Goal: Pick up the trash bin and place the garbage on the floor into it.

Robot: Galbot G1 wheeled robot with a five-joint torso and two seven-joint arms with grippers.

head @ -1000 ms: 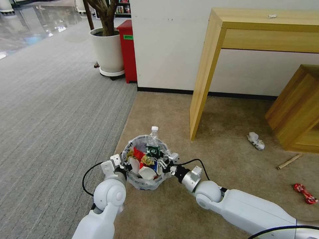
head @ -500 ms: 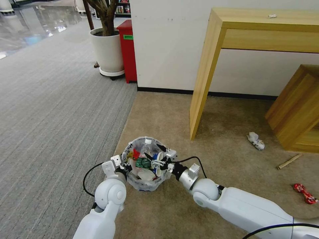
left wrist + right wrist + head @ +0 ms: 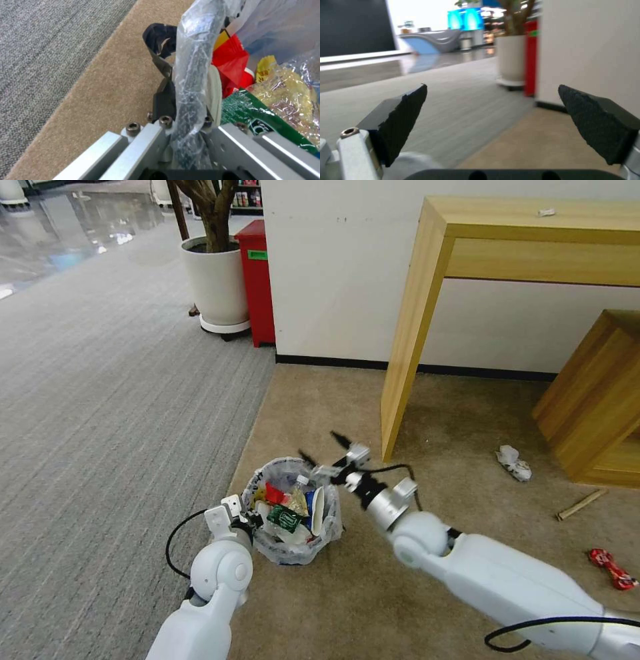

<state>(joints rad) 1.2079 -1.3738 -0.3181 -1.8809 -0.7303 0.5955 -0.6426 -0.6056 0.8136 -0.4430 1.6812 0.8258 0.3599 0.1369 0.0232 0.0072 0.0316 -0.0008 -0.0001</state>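
Note:
The trash bin (image 3: 291,543), lined with a crinkled clear bag, sits on the beige floor (image 3: 333,400) and holds a small bottle, a green packet, a red wrapper and a cup. My left gripper (image 3: 245,517) is shut on the bin's near-left rim (image 3: 191,75), with one black finger (image 3: 162,67) outside the bag. My right gripper (image 3: 318,445) hangs open and holding nothing, just above and behind the bin's right side; its pads (image 3: 403,112) stand wide apart. Garbage on the floor to the right: a crumpled white piece (image 3: 513,462), a wooden stick (image 3: 581,504) and a red wrapper (image 3: 612,568).
A light wooden table (image 3: 407,340) stands against the white wall, one leg close behind my right gripper. A wooden cabinet (image 3: 593,400) is at the far right. A white plant pot (image 3: 215,287) and a tall red bin (image 3: 259,280) stand at the back by grey striped carpet (image 3: 113,400).
The right gripper opened and dropped the small bottle into the trash bin, then rose up and back from the bin. The left gripper has kept its hold on the rim.

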